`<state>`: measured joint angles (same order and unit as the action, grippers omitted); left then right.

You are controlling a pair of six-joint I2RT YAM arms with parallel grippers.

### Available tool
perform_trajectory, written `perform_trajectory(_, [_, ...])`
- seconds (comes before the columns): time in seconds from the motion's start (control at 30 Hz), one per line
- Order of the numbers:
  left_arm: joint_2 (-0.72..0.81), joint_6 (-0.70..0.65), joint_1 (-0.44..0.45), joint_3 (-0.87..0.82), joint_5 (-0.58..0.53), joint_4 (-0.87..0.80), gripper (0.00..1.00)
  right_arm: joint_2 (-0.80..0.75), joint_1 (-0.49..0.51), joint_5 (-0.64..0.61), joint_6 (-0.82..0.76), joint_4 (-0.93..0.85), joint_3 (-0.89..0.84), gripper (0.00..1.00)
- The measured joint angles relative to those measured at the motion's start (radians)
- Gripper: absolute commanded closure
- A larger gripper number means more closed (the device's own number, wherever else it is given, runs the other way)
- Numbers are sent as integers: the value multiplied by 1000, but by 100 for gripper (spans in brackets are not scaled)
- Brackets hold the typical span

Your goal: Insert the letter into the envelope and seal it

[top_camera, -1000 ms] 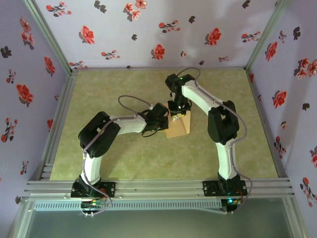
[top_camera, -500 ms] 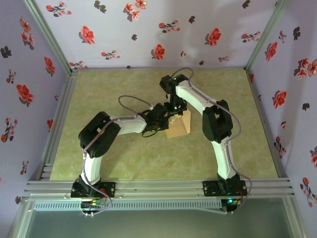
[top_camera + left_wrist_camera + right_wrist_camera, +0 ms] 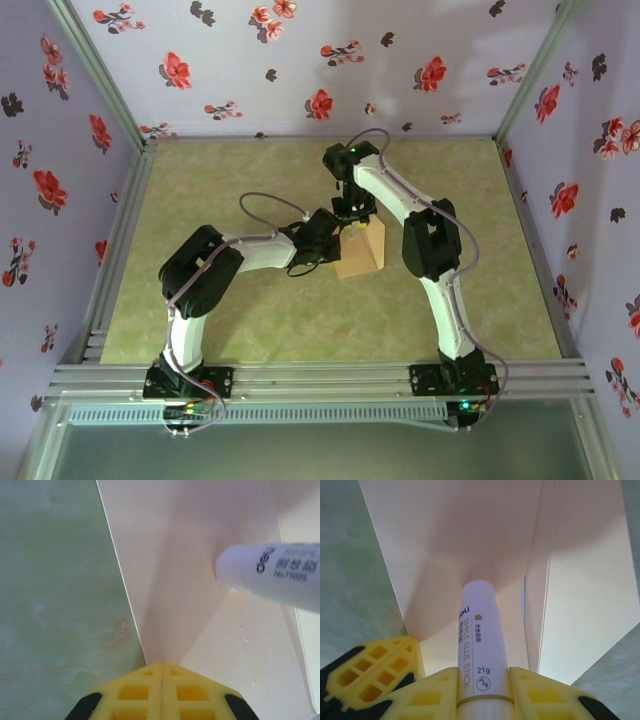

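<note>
Left gripper (image 3: 161, 666) is fully shut, pressing on the left edge of the envelope's body. The envelope (image 3: 362, 258) is laid mid-table (image 3: 230, 330). Glue stick (image 3: 476, 645) is gripped by the part-closed right gripper (image 3: 482, 677), tip set against the envelope's body.

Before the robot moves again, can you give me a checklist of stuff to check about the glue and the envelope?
1. Right pincer gripping the glue stick: ok, clamped between its fingers.
2. Stick's tip on the envelope: ok, it looks pressed to the envelope's body.
3. Left pincer holding the envelope: ok, shut, pressing on the body's left edge.
4. Letter tucked inside: cannot tell; a blue sliver peeks at the opening.
5. Flap sealed down: not ok, it stands open.
</note>
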<state>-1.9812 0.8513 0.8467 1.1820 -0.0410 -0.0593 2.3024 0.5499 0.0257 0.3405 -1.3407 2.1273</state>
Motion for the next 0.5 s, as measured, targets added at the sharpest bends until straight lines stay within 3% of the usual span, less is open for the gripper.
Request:
perform_trajectory(0.27, [0, 0, 1, 0, -1, 0, 100, -2, 3, 1, -7, 11, -9, 100])
perform_trajectory(0.5, [0, 0, 1, 0, -1, 1, 100, -71, 16, 9, -23, 62, -137, 100])
